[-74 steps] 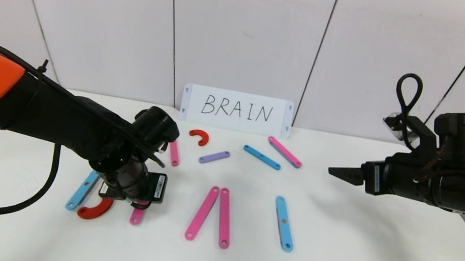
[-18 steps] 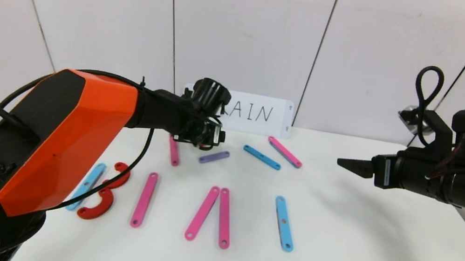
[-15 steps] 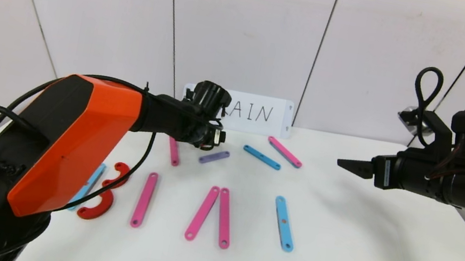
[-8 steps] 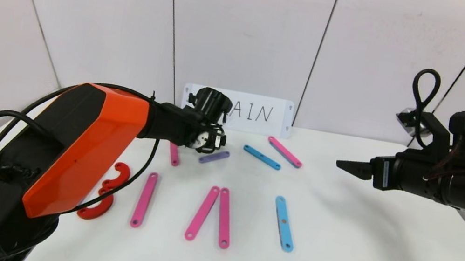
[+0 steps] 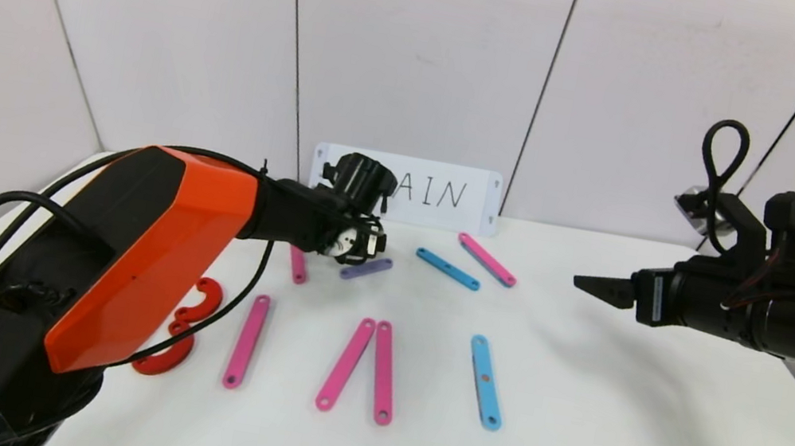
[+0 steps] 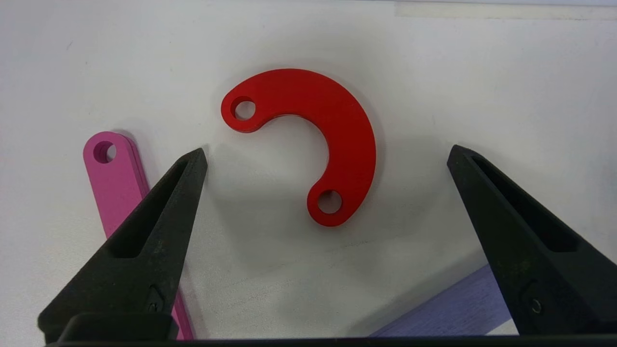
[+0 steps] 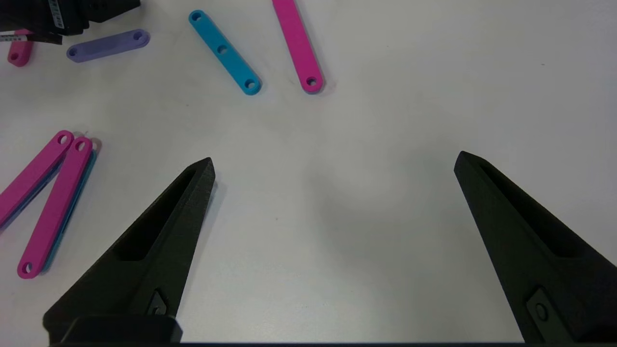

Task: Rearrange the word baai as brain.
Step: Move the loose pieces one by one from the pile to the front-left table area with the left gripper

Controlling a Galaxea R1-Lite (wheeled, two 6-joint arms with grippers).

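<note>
The unfinished word brain lies along the table's front as flat pieces: two red curves (image 5: 199, 299) (image 5: 160, 361), a pink bar (image 5: 246, 341), two pink bars meeting at the top (image 5: 346, 364) (image 5: 384, 372), and a blue bar (image 5: 485, 381). At the back centre my left gripper (image 5: 361, 245) hovers open. In the left wrist view a third red curve (image 6: 318, 140) lies flat on the table between the spread fingers of the left gripper (image 6: 328, 153), untouched. My right gripper (image 5: 592, 288) hangs open and empty above the right side.
Loose pieces lie at the back: a short pink bar (image 5: 297, 264), a purple bar (image 5: 366, 268), a blue bar (image 5: 447, 268) and a pink bar (image 5: 487, 260). The white BRAIN card (image 5: 443, 194) stands against the wall, partly hidden by my left wrist.
My left gripper left the front-left pieces and reached to the back centre; over the last second it sank slightly over the red curve. The right arm barely moved.
</note>
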